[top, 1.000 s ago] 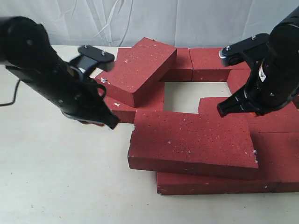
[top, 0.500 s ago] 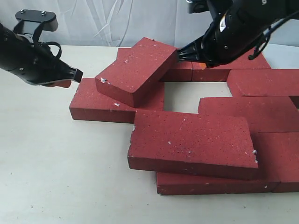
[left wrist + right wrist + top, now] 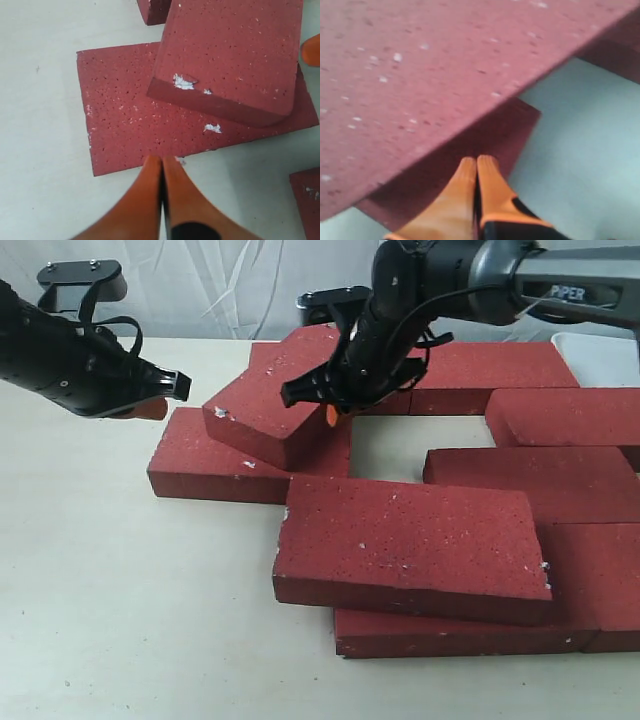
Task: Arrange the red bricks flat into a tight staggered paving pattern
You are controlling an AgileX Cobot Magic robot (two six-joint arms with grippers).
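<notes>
Several red bricks lie in a loose ring around a bare patch of table (image 3: pixel 415 445). One brick (image 3: pixel 290 390) leans tilted on a flat brick (image 3: pixel 215 470); in the left wrist view the tilted brick (image 3: pixel 230 55) overlaps the flat one (image 3: pixel 125 125). A large front brick (image 3: pixel 410 545) rests askew on a lower brick (image 3: pixel 460 632). My left gripper (image 3: pixel 150 406) (image 3: pixel 162 160) is shut and empty, just off the flat brick's left end. My right gripper (image 3: pixel 330 412) (image 3: pixel 477 161) is shut and empty, at the tilted brick's (image 3: pixel 420 65) right edge, low beside it.
Flat bricks line the back (image 3: pixel 490 365) and the right side (image 3: pixel 565 415) (image 3: pixel 540 480). A white object (image 3: pixel 600 355) sits at the far right behind them. Pale table (image 3: pixel 120 600) stretches to the left and front.
My right arm has swung left and down from the back bricks to the tilted brick's right edge. My left gripper has shifted left and back, then slightly right. No brick has moved.
</notes>
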